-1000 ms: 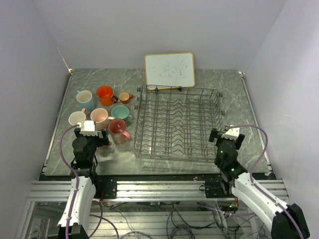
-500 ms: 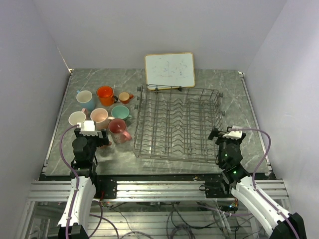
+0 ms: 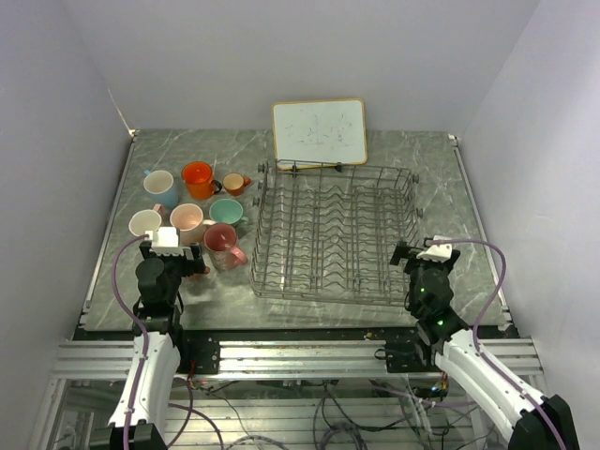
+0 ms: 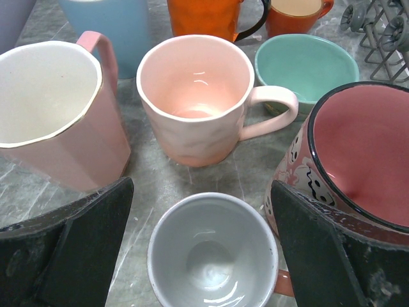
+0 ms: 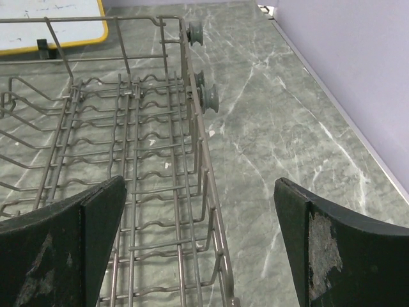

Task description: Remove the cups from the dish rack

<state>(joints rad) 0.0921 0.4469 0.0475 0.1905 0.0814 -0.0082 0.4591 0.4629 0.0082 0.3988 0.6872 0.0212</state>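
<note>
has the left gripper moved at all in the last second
No. The left gripper holds the same spot, with the same gap to the dish rack's near-left corner, jaws open by the cups.

Overhead view, two close wrist views

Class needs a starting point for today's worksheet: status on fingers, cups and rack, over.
Left fingers open above the cups, right fingers open by dish rack. Rack empty; cups all on table. Nothing in the way.

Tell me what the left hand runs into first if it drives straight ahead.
Most likely the peach mug standing ahead of the left hand's open fingers; the small pale grey cup sits below the hand.
</note>
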